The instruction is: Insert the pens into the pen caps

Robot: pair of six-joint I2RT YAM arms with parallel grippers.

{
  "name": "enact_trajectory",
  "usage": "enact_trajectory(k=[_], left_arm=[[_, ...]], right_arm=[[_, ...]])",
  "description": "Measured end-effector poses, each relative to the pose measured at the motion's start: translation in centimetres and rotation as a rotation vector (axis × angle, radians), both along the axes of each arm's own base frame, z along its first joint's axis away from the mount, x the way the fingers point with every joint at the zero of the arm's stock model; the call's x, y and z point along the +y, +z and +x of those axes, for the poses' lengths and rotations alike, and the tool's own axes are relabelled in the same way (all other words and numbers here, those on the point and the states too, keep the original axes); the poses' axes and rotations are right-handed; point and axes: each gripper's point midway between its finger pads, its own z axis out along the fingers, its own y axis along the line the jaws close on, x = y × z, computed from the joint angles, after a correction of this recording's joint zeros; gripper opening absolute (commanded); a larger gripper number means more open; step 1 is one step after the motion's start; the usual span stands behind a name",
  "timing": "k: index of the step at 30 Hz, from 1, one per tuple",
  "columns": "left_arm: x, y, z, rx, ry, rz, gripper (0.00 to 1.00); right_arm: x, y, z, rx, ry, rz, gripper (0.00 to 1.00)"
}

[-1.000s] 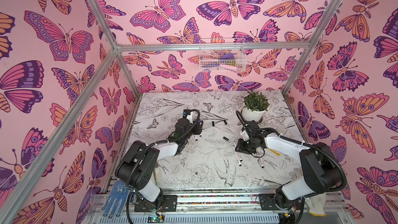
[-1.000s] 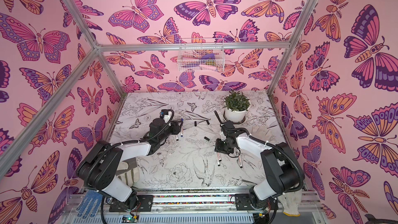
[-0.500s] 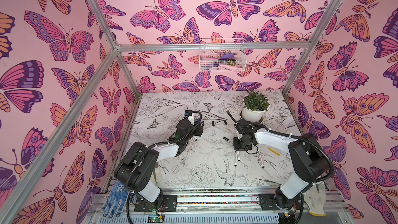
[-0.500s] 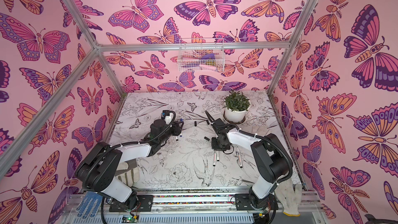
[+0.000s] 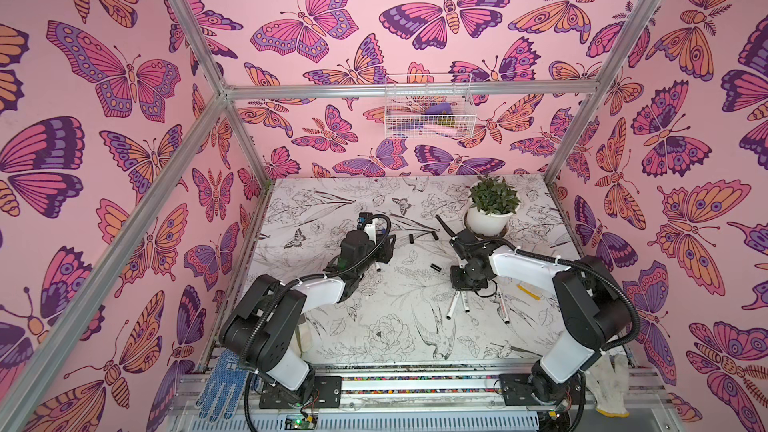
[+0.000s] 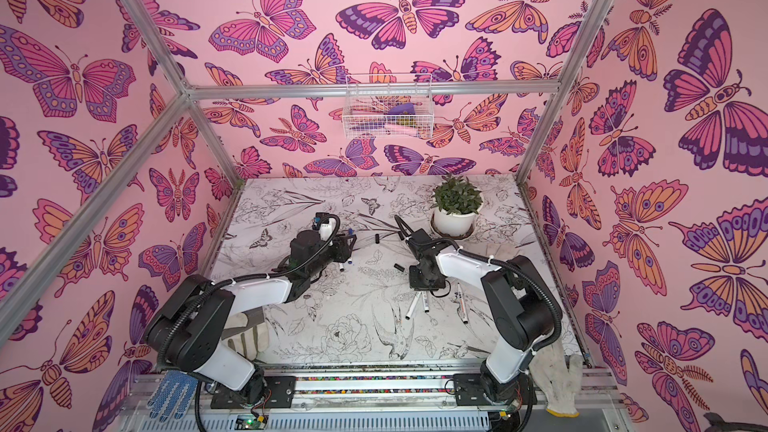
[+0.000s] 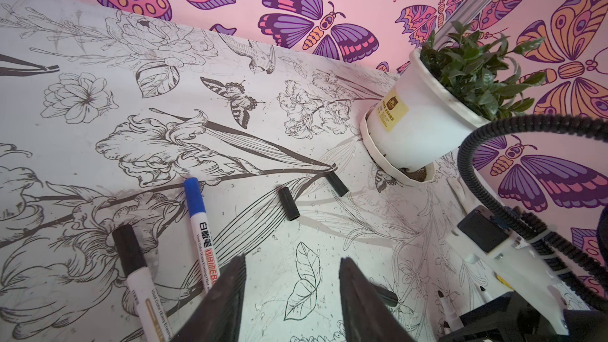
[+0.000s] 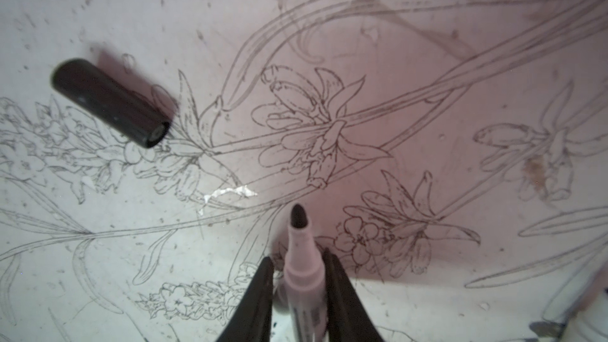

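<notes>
My right gripper (image 8: 297, 266) is shut on a white pen just behind its bare dark tip (image 8: 298, 217). A black pen cap (image 8: 110, 103) lies on the table ahead of it, apart from the tip. In a top view that gripper (image 5: 462, 289) hides its own fingers. Two uncapped pens (image 5: 453, 305) stick out from under it, and I cannot tell whether one is the held pen. My left gripper (image 7: 292, 278) stands open over bare table. Beside it lie a blue-capped pen (image 7: 200, 235) and a black-capped pen (image 7: 138, 278). Two loose black caps (image 7: 289, 203) lie beyond.
A potted plant (image 5: 492, 209) in a white pot stands at the back right, close to the right arm's wrist. Another uncapped pen (image 5: 503, 309) and a small yellow piece (image 5: 528, 290) lie right of the right gripper. A wire basket (image 5: 428, 105) hangs on the back wall.
The right arm's elbow has drawn back and up and its wrist has turned to the left, with the gripper staying near the same spot. The left arm has hardly moved.
</notes>
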Motion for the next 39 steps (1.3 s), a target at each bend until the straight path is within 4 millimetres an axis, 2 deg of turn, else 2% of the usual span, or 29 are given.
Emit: enact_trajectory(k=[5, 15, 20, 27, 32, 35, 37, 39], left_arm=[[-0.3, -0.2, -0.3, 0.009, -0.018, 0.002, 0.5], [-1.2, -0.7, -1.0, 0.036, -0.052, 0.01, 0.5], [-1.2, -0.5, -0.9, 0.033, -0.052, 0.009, 0.51], [-1.5, -0.1, -0.8, 0.03, -0.063, 0.004, 0.53], [-2.8, 1.2, -0.8, 0.017, -0.126, -0.014, 0.51], [-4.0, 1.8, -1.2, 0.014, -0.19, -0.025, 0.52], [-5.0, 2.1, -1.7, 0.013, -0.241, -0.027, 0.52], [-6.4, 2.3, -2.5, 0.011, -0.304, -0.026, 0.52]], right_arm=[[-0.2, 0.0, 0.4, -0.001, -0.012, 0.002, 0.31], [-2.0, 0.1, 2.5, -0.002, -0.088, 0.013, 0.31], [-2.0, 0.0, 2.5, 0.0, -0.088, 0.016, 0.3], [-2.1, 0.0, 2.4, -0.003, -0.095, 0.012, 0.06], [-2.4, 0.3, 2.6, -0.009, -0.102, 0.018, 0.01], [-2.8, 2.0, 3.4, -0.045, -0.135, 0.068, 0.0], [-3.0, 4.2, 4.3, -0.105, -0.159, 0.125, 0.0], [-2.7, 7.3, 5.4, -0.194, -0.174, 0.203, 0.0]])
